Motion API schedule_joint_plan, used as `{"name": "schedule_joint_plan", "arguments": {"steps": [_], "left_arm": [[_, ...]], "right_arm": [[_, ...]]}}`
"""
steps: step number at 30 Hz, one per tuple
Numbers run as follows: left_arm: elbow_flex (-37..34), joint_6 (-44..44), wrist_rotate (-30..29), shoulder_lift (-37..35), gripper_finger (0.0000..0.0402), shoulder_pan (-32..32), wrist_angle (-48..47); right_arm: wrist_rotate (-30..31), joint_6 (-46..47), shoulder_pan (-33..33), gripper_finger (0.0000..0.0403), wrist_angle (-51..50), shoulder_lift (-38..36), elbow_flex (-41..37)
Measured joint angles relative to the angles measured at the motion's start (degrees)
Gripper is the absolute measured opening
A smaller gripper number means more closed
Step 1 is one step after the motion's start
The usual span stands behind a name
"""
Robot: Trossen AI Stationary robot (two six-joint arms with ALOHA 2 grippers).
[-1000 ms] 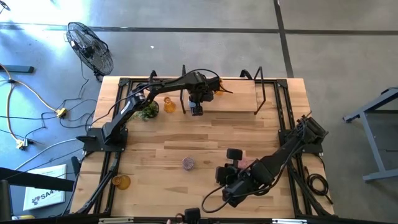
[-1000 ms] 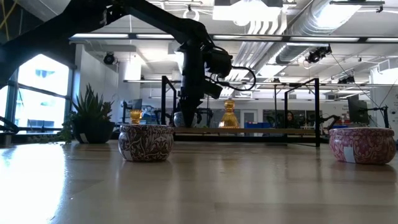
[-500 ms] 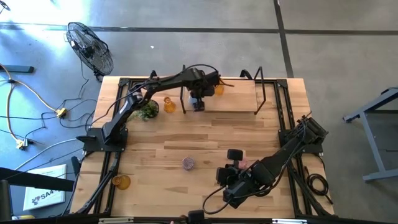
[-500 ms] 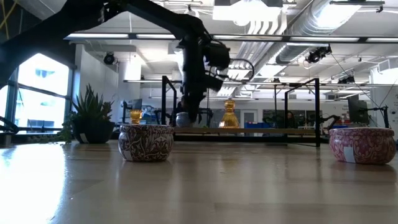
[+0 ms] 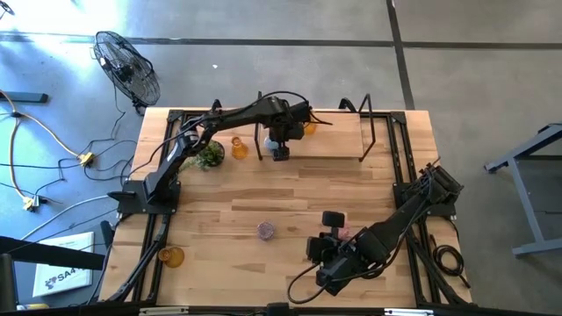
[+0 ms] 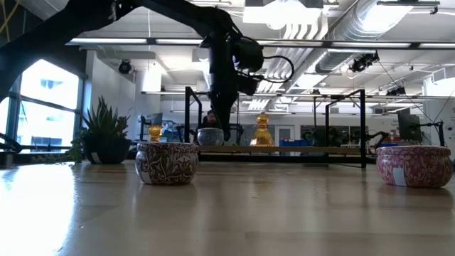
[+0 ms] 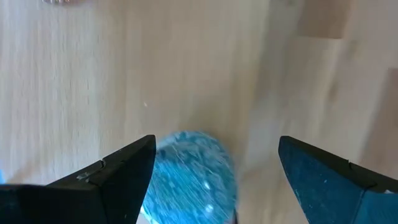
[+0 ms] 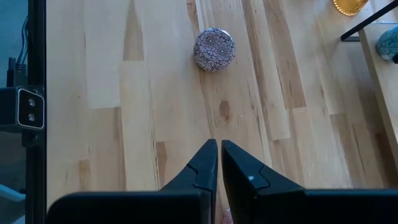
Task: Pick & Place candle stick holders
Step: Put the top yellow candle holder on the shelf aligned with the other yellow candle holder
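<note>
Left gripper [image 7: 211, 168] fingers apart, blue holder [image 7: 198, 171] sits off-centre between them, nearer one finger; right gripper [image 8: 219, 163] closed, well away.

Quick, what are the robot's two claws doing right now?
Left gripper: open above the blue candle holder, not holding it.
Right gripper: shut, holding nothing.
</note>
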Motion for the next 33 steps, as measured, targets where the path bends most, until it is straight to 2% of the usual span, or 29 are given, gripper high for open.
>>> {"name": "schedule_joint_plan", "arguments": {"steps": [10,14,22,28,33], "left_arm": [[0.06,0.74,0.09,-8.17,0.0333,-0.66,2.97],[0.06,0.34,0.68,-12.35,0.0333,-1.04,0.73],[0.06,-0.13,0.45,-23.42,0.0333,-3.62,-5.08],[0.06,0.73,-5.87,-31.32,0.0333,-3.39,-13.17],[0.06,-0.31,-9.38,-35.25,0.0333,-2.48,-13.66]], "right_arm": [[0.83,-0.21,0.28,0.0016,-0.43,0.0,0.0],[0.98,-0.2,0.95,0.0016,-0.46,-0.24,0.0],[5.41,0.12,3.1,0.0016,-1.68,-2.04,0.0],[8.45,1.96,4.22,0.0016,-4.28,-2.95,0.0],[9.05,2.19,4.5,0.0016,-5.16,-2.95,0.0]]}}
